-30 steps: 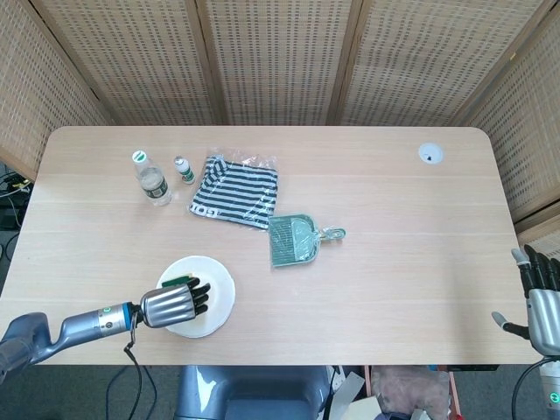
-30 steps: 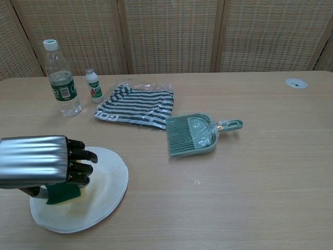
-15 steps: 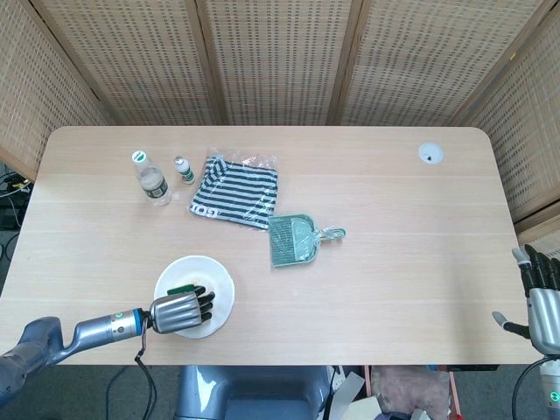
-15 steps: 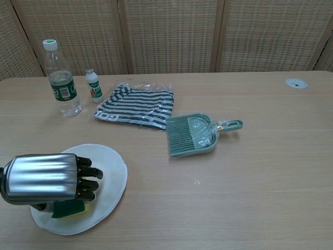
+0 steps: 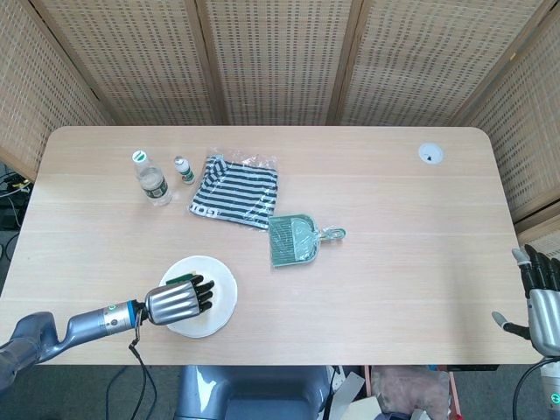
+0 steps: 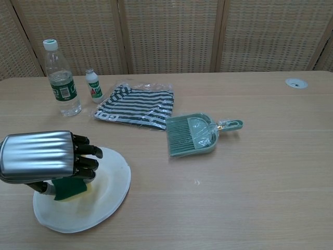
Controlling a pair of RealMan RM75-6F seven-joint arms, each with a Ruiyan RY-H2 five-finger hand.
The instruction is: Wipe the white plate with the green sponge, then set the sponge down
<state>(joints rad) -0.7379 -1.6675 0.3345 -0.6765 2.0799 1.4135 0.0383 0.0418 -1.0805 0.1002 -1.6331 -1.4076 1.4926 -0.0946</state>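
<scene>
The white plate (image 5: pixel 219 289) (image 6: pixel 106 195) lies near the table's front left edge. My left hand (image 5: pixel 175 301) (image 6: pixel 47 159) is palm down over the plate, gripping the green sponge (image 5: pixel 178 281) (image 6: pixel 70 188) and pressing it against the plate. Only one end of the sponge shows past the fingers. My right hand (image 5: pixel 541 297) hangs off the table's front right corner, fingers apart, holding nothing; the chest view does not show it.
A water bottle (image 5: pixel 150 178) (image 6: pixel 61 78) and a small bottle (image 5: pixel 183 169) (image 6: pixel 94 85) stand at the back left. A striped cloth in plastic (image 5: pixel 236 192) (image 6: pixel 135 105) and a green dustpan (image 5: pixel 296 239) (image 6: pixel 193 134) lie mid-table. A grommet (image 5: pixel 430 154) (image 6: pixel 296 83) sits at the back right.
My left hand slid toward the front edge with the sponge, then back toward the plate's middle. The plate shifted slightly with it. The right hand stayed put.
</scene>
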